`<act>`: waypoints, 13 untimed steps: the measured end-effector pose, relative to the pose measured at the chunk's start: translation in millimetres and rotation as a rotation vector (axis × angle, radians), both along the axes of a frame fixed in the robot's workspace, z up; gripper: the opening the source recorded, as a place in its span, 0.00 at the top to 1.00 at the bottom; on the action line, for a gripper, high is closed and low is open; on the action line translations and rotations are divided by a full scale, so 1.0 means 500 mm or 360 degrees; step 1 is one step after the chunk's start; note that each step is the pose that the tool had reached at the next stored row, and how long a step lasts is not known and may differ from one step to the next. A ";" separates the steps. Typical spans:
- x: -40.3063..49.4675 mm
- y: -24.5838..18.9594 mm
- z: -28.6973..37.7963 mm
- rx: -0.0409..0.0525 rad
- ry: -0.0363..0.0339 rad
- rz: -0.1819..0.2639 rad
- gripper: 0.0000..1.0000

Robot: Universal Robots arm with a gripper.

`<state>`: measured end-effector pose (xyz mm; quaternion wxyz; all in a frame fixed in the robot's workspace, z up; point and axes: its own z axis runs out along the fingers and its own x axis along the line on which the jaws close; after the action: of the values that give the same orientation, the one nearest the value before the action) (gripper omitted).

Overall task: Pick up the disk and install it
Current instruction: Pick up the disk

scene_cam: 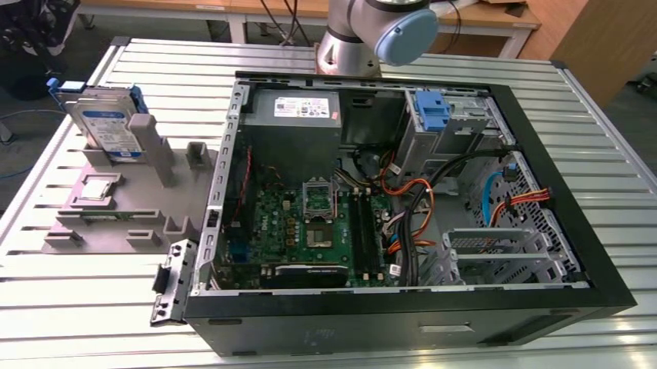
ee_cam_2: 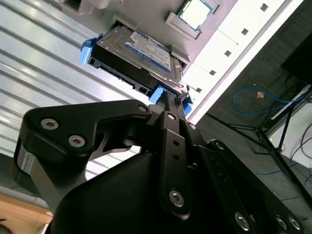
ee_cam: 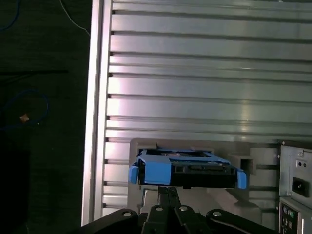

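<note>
I judge this to be the very start, with no step of the task done yet. The disk stands on edge in the grey fixture, beside the open computer case on the exterior view's left of it and wholly outside it. In both wrist views my gripper points toward the disk but sits apart from it. Its fingers lie pressed together, holding nothing. Both the pickup and the fitting into the case are left.

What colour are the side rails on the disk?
Blue rails on the disk, best in the first wrist view.
</note>
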<state>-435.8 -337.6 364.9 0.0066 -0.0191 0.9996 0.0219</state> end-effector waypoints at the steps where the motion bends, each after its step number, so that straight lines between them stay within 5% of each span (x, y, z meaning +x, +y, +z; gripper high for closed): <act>1: 0.000 -0.0001 0.000 0.0000 0.0000 0.0029 0.90; 13: 0.000 0.0000 -0.001 0.0000 0.0000 0.0349 0.90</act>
<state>-435.8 -337.7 364.5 0.0041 -0.1284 0.9915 0.0225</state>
